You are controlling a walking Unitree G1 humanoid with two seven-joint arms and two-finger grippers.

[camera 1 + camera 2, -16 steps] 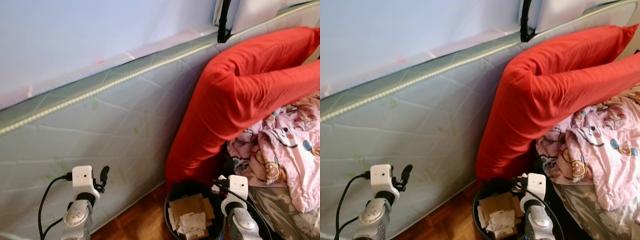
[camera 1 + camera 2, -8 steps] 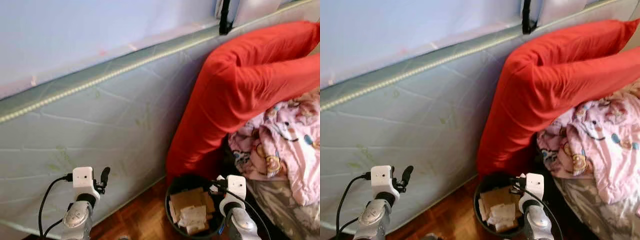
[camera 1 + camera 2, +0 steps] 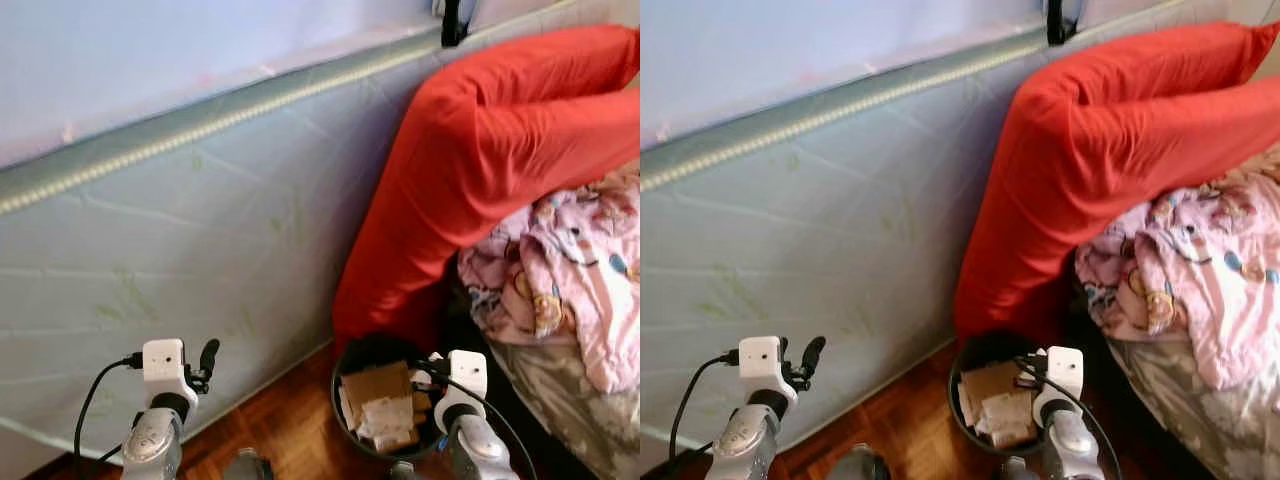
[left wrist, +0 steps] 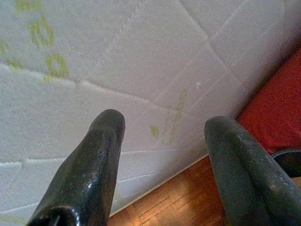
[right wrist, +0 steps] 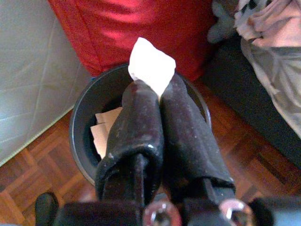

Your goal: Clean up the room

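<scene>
My right end effector is pressed together on a scrap of white paper, the two black fingers pinching its lower edge so the scrap stands up past the tips; in the right wrist view it sits at the centre of the frame, still short of the mouth of the black bin, which I judge is where I am taking it: once the fingers part there, the paper should fall inside and not onto the wooden floor; in the left eye view the bin stands at the bottom centre, already holding cardboard pieces and paper, with my right wrist at its right rim; the bin is tucked at the foot of a red pillow that leans against an upright mattress filling the left and middle of the frame; a pink patterned blanket lies crumpled at the right edge, likely still to be tidied; my left end effector is spread wide and empty, held near the mattress face at the lower left of the head view, idle and clear of the drop; carrying the paper to the bin looks like the step in hand.
</scene>
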